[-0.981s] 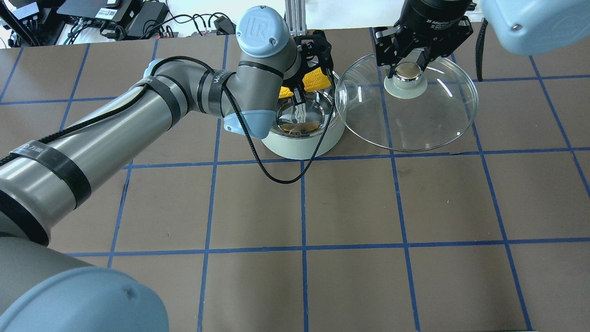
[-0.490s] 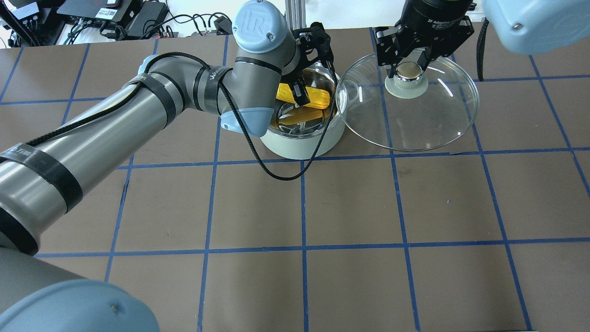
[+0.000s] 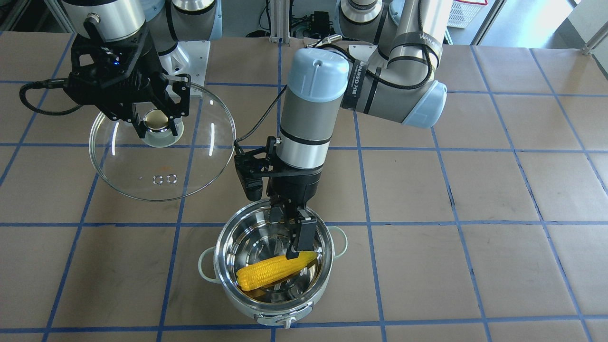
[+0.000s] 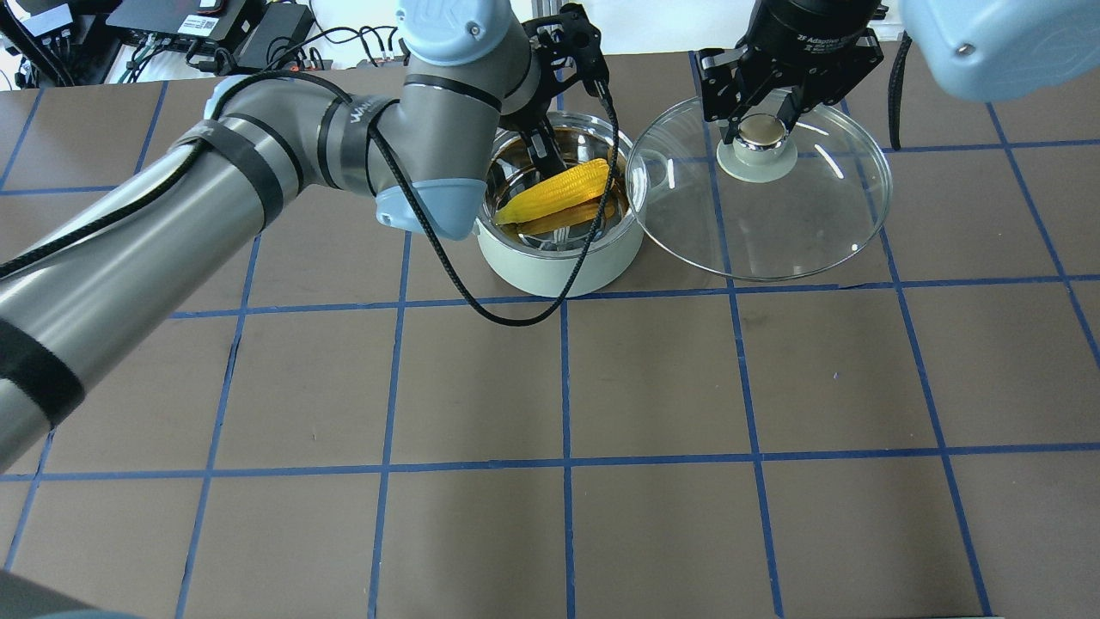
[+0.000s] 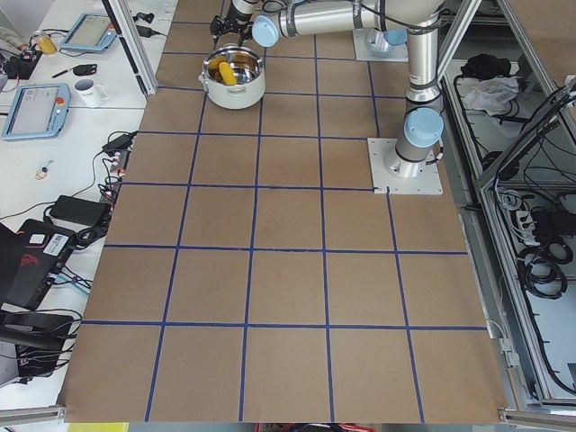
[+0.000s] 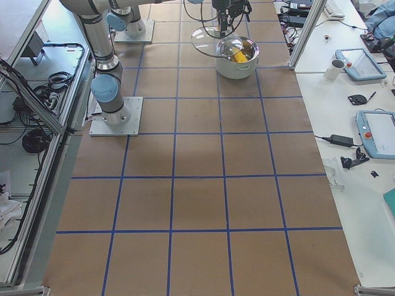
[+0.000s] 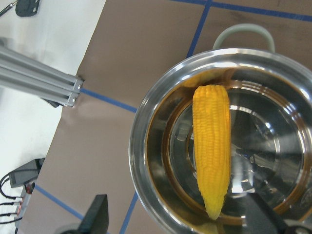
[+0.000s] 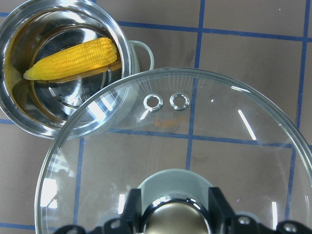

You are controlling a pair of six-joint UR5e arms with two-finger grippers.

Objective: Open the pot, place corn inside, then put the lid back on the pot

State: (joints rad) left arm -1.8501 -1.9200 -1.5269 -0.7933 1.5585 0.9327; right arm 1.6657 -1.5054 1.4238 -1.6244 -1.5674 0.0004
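Observation:
The mint-green pot (image 4: 559, 266) stands uncovered near the table's far edge; it also shows in the front view (image 3: 247, 304). The yellow corn (image 4: 559, 189) lies inside it on the steel bottom, and shows in the front view (image 3: 273, 274), the left wrist view (image 7: 212, 151) and the right wrist view (image 8: 73, 61). My left gripper (image 3: 292, 228) is open and empty just above the corn. My right gripper (image 4: 760, 129) is shut on the knob of the glass lid (image 4: 773, 223) and holds it in the air beside the pot. The lid's edge (image 8: 219, 146) overlaps the pot's rim in the right wrist view.
My left arm's black cable (image 4: 516, 318) hangs in a loop in front of the pot. An aluminium post (image 4: 550, 26) and electronics with cables (image 4: 215, 26) lie beyond the table's far edge. Side tables carry tablets and a mug (image 6: 358, 61).
My left gripper lowered the corn into the pot, let it go and drew back upward. The corn now lies on the pot's bottom. The right gripper and lid have not moved.

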